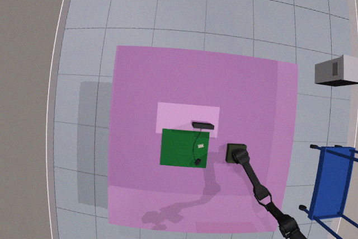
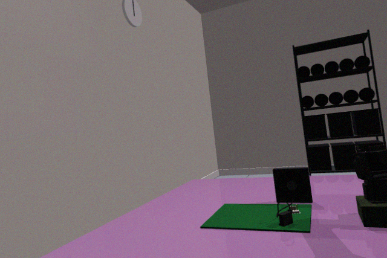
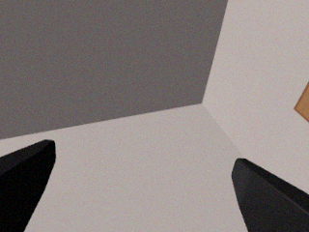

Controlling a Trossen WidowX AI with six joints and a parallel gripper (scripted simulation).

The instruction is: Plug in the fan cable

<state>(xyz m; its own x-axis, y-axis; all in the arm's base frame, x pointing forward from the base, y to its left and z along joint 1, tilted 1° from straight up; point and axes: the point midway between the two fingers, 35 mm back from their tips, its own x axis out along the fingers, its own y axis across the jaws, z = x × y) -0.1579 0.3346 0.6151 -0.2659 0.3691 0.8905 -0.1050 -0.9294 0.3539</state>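
Lying on board [image 1: 179,149], plug [image 1: 197,162] well apart from open tool [image 3: 145,213]

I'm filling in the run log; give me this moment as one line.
pincer: open, empty, off the board | plug: lying on board, unseated | header: unoccupied | fan: upright behind board

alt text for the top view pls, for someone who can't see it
Seen from above, a green board lies on a pink mat, with the plug resting near its lower right corner and a cable running to the black fan at the top edge. The black arm reaches in from the lower right, off the board.
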